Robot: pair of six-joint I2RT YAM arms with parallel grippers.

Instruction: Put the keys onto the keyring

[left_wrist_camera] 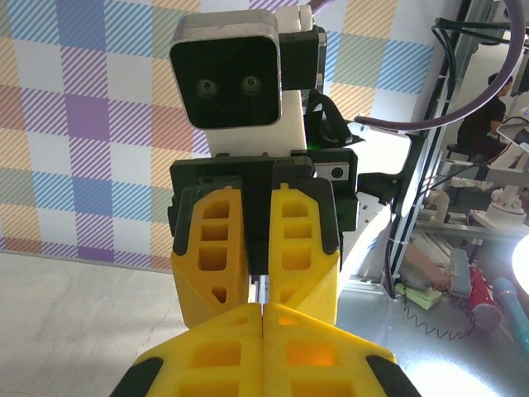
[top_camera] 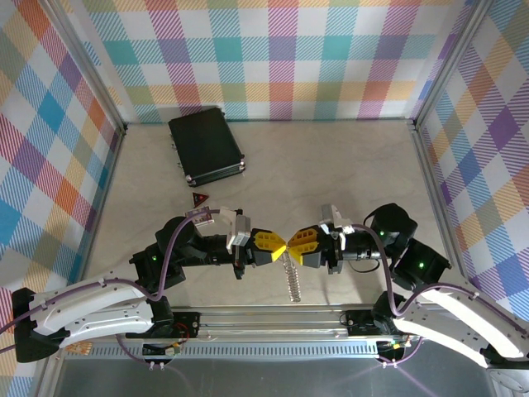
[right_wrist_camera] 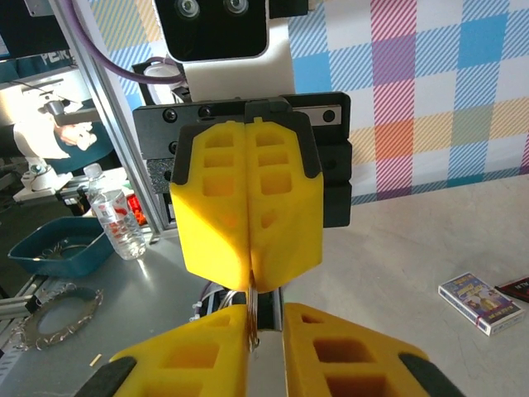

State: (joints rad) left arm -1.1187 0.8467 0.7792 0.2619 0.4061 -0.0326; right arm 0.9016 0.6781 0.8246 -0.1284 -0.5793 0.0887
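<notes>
My two grippers meet tip to tip above the near middle of the table. The left gripper (top_camera: 275, 246) is shut, and the keyring (top_camera: 293, 278) hangs below the tips as a silver strip of small rings. In the right wrist view the keyring (right_wrist_camera: 252, 318) is edge-on, a thin metal band coming out of the left gripper's closed tips and lying against one of my right fingers (right_wrist_camera: 211, 347). The right gripper (right_wrist_camera: 266, 321) stands slightly open around that band, with a gap on its other side. The keys are hidden from view.
A black rectangular case (top_camera: 205, 145) lies at the back left. A small dark red triangular piece (top_camera: 199, 198) sits near the left arm. A small card box (right_wrist_camera: 479, 302) lies on the table beyond the left gripper. Checked walls close in three sides.
</notes>
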